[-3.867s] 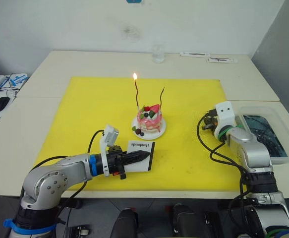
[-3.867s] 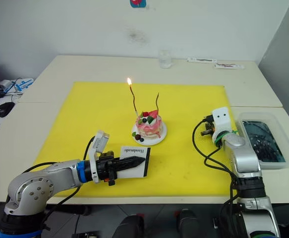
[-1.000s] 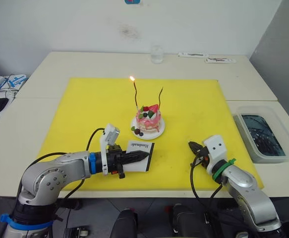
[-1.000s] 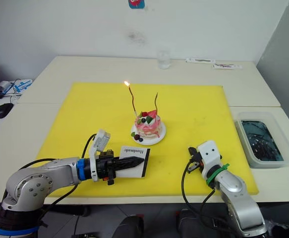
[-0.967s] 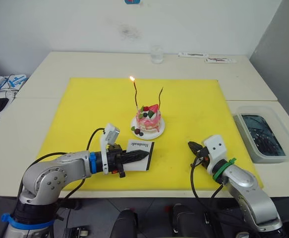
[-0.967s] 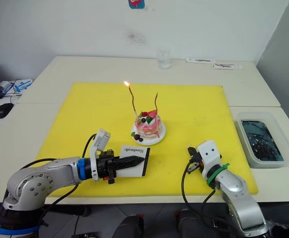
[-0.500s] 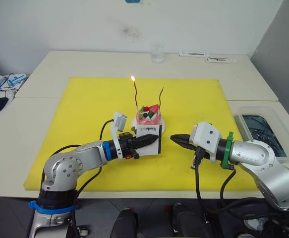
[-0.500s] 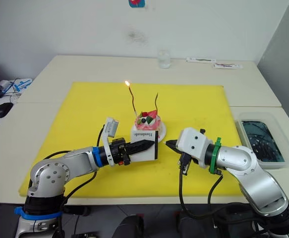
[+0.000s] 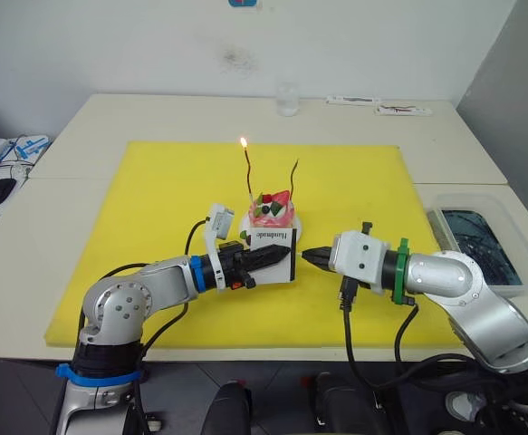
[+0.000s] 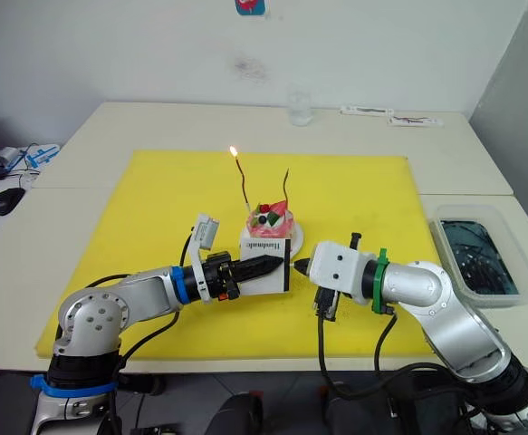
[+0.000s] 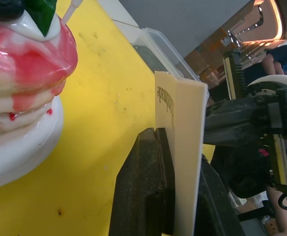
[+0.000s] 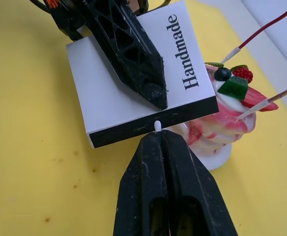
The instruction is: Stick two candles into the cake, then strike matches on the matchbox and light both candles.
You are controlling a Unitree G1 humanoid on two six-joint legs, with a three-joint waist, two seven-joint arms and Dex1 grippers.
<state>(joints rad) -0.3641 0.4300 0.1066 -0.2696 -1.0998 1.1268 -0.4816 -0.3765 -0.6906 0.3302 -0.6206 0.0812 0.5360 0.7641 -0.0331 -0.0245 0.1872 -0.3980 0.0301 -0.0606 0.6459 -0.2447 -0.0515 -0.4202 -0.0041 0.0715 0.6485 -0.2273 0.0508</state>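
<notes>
1. Matchbox [image 12: 138, 105]: white, lettered "Handmade", black striking edge. Held off the yellow mat [image 9: 137, 236] just in front of the cake, pinched flat between the fingers of the left gripper [image 9: 277, 255].
2. Match [image 12: 157, 126]: only its pale head shows, clamped between the pressed-together fingers of the right gripper [image 9: 311, 256]. The head sits at the black edge, touching or nearly so.
3. Step in hand, as judged: striking the second match. Drag the head along the black strip with firm, even pressure, box held rigid. Pull away from the cake so the flare does not catch it.
4. Cake [image 9: 273, 210]: pink, layered, on a white plate, directly behind the matchbox. It is the closest obstacle, leaving little room for the stroke.
5. Candles: the left one [image 9: 248, 172] burns; the right one [image 9: 294, 179] is unlit. Both are thin and easily knocked.
6. Clear tub [image 9: 481, 249]: holds dark water, on the counter [image 9: 445, 154] right of the mat, well apart.
7. Glass [image 9: 287, 98]: at the far edge, out of the way.
</notes>
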